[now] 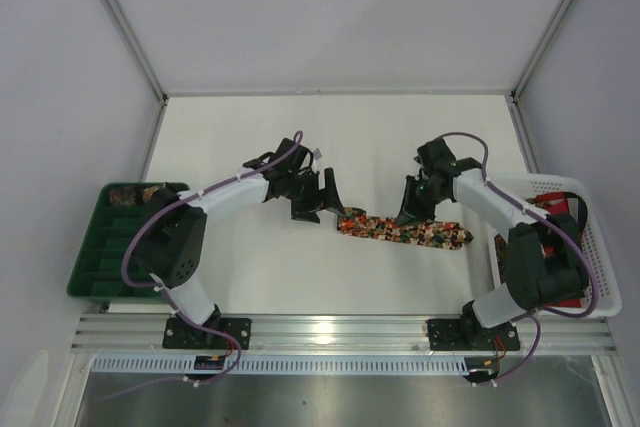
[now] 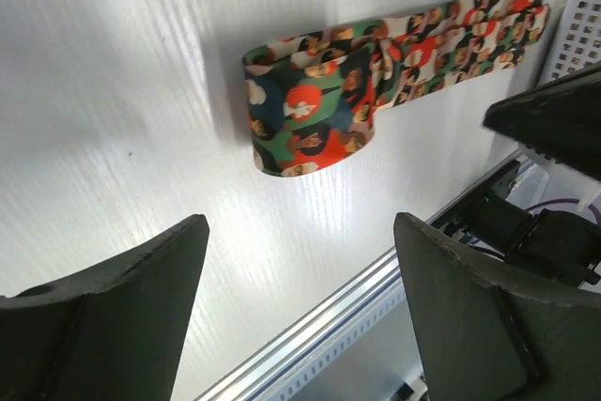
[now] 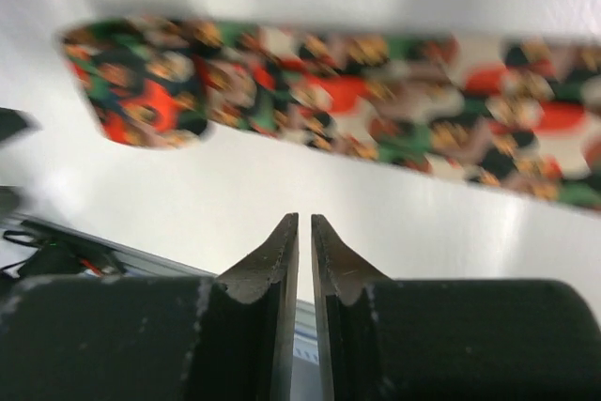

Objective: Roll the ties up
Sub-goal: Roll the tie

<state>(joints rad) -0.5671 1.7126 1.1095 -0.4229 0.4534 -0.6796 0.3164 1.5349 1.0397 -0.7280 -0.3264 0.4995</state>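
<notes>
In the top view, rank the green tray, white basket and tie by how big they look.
White basket and green tray: about alike, both partly hidden by arms, so unranked.
Tie: clearly smallest, a narrow strip.

The left arm [image 1: 225, 192] and right arm [image 1: 490, 202] share white links, black joints and looping purple cables [image 1: 128, 252]. Black plates [image 1: 205, 332] anchor them. The fingers [image 2: 113, 312] are scuffed matte-black wedges.

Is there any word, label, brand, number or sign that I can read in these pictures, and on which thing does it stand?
None can be read in any view.
The tie bears only its floral pattern; no label shows.
The green tray and the white basket show no print.
</notes>
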